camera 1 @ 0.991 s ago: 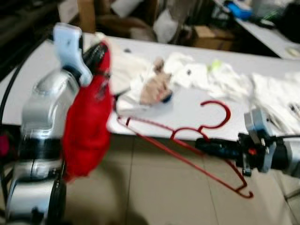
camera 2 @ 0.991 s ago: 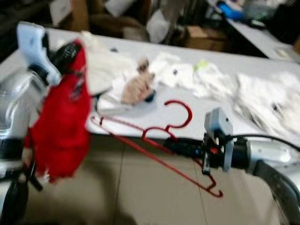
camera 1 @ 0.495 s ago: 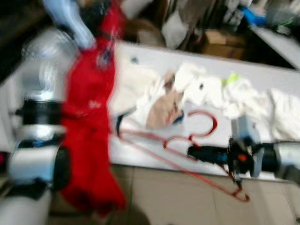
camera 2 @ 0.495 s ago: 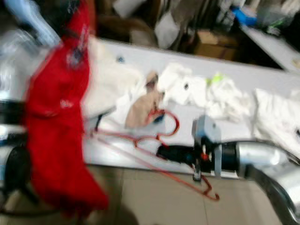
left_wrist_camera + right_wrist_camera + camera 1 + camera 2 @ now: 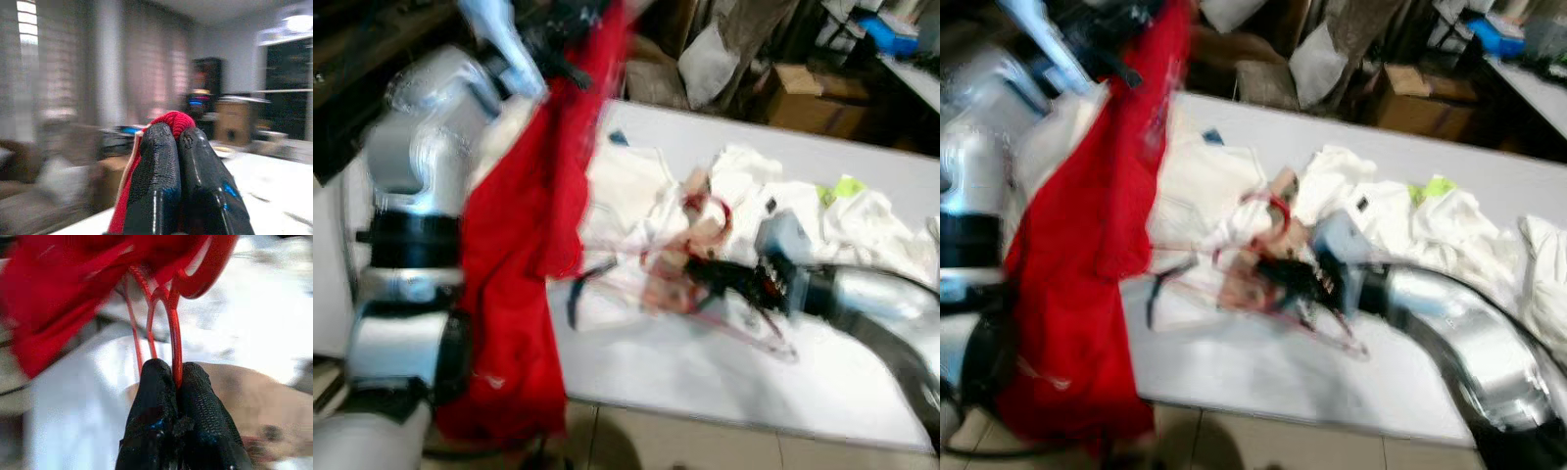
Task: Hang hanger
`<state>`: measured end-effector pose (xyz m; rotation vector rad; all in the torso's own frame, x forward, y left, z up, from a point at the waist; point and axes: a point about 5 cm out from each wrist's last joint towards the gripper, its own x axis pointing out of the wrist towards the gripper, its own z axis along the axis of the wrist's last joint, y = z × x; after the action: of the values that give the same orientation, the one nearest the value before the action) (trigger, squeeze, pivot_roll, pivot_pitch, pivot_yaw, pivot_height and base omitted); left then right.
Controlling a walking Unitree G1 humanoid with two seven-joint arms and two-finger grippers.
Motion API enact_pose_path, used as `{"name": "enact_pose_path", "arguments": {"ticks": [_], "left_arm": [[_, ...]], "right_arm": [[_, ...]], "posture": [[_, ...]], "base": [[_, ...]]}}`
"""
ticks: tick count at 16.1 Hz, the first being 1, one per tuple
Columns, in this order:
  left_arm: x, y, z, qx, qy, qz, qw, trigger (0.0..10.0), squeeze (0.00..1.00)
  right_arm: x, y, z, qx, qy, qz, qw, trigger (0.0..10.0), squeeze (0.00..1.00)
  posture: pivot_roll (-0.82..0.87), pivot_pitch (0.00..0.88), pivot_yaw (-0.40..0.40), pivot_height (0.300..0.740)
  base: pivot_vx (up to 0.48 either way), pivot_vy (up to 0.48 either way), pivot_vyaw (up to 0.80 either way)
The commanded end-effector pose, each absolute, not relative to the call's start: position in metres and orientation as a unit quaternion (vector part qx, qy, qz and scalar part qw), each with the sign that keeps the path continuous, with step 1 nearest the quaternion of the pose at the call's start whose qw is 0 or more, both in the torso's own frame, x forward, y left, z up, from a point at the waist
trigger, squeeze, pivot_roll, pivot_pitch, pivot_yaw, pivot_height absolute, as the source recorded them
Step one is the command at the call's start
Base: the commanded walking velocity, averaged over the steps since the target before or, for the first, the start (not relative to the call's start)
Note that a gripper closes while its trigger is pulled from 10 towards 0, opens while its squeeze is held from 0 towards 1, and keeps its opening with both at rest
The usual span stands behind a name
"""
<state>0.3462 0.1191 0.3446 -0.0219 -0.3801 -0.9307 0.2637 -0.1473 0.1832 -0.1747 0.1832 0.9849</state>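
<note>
Red hanger (image 5: 168, 318) pinched in right jaws over table (image 5: 705, 367), left jaws clamping apparently red cloth (image 5: 524, 264).

No legible txt, labels, brands or nos. in any view. Heavy motion blur. Faint pale marks on red garment (image 5: 524, 245), unreadable. Cardboard boxes (image 5: 806, 93) in bg show no readable print.

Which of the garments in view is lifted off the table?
The red garment: the left gripper holds it hanging, while the white clothes lie on the table.
</note>
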Motion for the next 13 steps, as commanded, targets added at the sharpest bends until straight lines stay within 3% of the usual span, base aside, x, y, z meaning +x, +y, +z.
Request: {"name": "enact_pose_path", "arguments": {"ticks": [1, 4, 6, 8, 9, 12, 13], "left_arm": [[0.337, 0.117, 0.358, -0.002, -0.207, -0.463, 0.862, 10.0, 0.00], [0.326, 0.120, 0.373, -0.009, -0.233, -0.472, 0.850, 10.0, 0.00], [0.322, 0.121, 0.380, -0.012, -0.248, -0.472, 0.846, 10.0, 0.00], [0.317, 0.127, 0.397, -0.034, -0.285, -0.463, 0.839, 10.0, 0.00], [0.316, 0.136, 0.411, -0.051, -0.324, -0.434, 0.839, 10.0, 0.00], [0.331, 0.157, 0.414, -0.036, -0.306, -0.345, 0.887, 10.0, 0.00], [0.351, 0.170, 0.388, 0.025, -0.235, -0.277, 0.931, 10.0, 0.00]], "right_arm": [[0.270, -0.151, 0.191, -0.101, 0.066, 0.446, 0.887, 10.0, 0.00], [0.316, -0.146, 0.234, -0.057, -0.044, 0.351, 0.933, 10.0, 0.00], [0.329, -0.147, 0.249, -0.034, -0.074, 0.320, 0.944, 10.0, 0.00], [0.350, -0.159, 0.280, -0.012, -0.131, 0.255, 0.958, 10.0, 0.00], [0.362, -0.176, 0.314, 0.022, -0.201, 0.187, 0.961, 10.0, 0.00], [0.367, -0.177, 0.320, -0.019, -0.186, 0.213, 0.959, 10.0, 0.00], [0.362, -0.172, 0.297, -0.067, -0.131, 0.266, 0.953, 10.0, 0.00]], "posture": [[0.01, 0.000, -0.094, 0.740], [0.02, 0.000, -0.109, 0.740], [0.02, 0.000, -0.109, 0.740], [0.03, 0.000, -0.119, 0.740], [0.03, 0.000, -0.119, 0.740], [0.05, 0.000, -0.141, 0.740], [0.05, 0.000, -0.146, 0.740]], "base": [[0.000, 0.000, 0.00], [0.000, 0.000, 0.00], [0.000, 0.000, 0.00], [0.000, 0.000, 0.00], [0.000, 0.000, 0.00], [0.000, 0.000, 0.00], [0.000, 0.000, 0.00]]}}
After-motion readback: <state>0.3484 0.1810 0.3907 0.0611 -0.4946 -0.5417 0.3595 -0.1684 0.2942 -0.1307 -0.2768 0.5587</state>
